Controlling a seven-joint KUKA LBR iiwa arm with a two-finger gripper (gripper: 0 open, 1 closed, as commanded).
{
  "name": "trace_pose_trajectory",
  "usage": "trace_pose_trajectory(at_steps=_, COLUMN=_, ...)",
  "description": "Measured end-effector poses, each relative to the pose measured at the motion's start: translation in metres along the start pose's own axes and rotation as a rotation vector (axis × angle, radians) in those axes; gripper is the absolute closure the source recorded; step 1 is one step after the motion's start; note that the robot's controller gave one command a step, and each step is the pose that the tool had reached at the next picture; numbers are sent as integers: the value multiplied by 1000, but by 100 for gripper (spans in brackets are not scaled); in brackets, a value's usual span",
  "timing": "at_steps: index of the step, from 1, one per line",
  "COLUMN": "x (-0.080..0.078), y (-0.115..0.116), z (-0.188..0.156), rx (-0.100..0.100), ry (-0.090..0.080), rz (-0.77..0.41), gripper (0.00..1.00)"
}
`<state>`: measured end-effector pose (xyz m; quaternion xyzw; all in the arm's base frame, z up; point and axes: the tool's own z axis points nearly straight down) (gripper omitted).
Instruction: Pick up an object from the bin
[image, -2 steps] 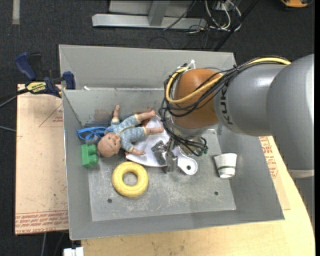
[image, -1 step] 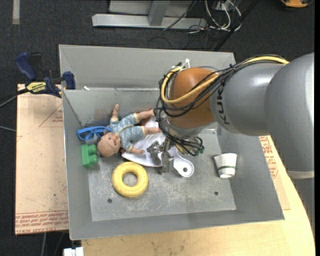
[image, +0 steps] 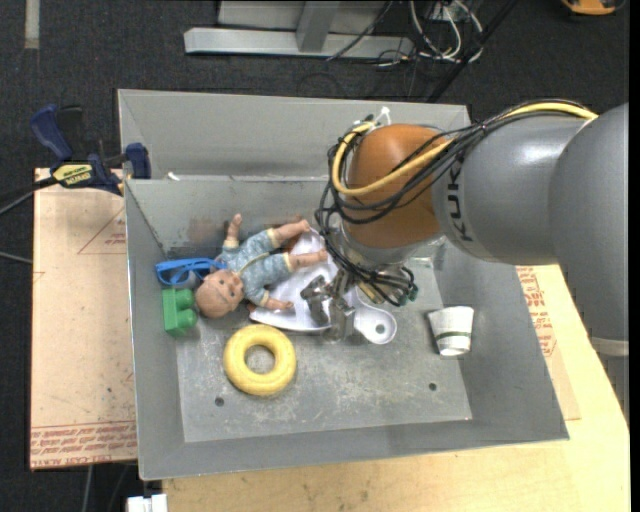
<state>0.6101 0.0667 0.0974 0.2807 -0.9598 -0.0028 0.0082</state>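
Observation:
My gripper (image: 332, 313) is low in the middle of the bin, its dark fingers down on a flat white plastic piece (image: 372, 326) with a hole in it. Just to its left a baby doll (image: 252, 270) in pale blue clothes lies on its back, head towards the front left. A yellow ring (image: 261, 361) rests on the floor in front of the doll, left of and below the gripper. Whether the fingers grip anything is hidden by the wrist.
A small white cup (image: 451, 329) stands to the right of the gripper. Blue toy glasses (image: 183, 269) and a green block (image: 179, 312) lie by the left wall. The arm and its orange cover hang over the bin's back right.

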Motion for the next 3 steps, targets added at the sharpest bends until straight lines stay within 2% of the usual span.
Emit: trace_pose_trajectory(at_steps=3, x=1, y=-2, z=-40, rx=3, ry=1, rz=7, gripper=100)
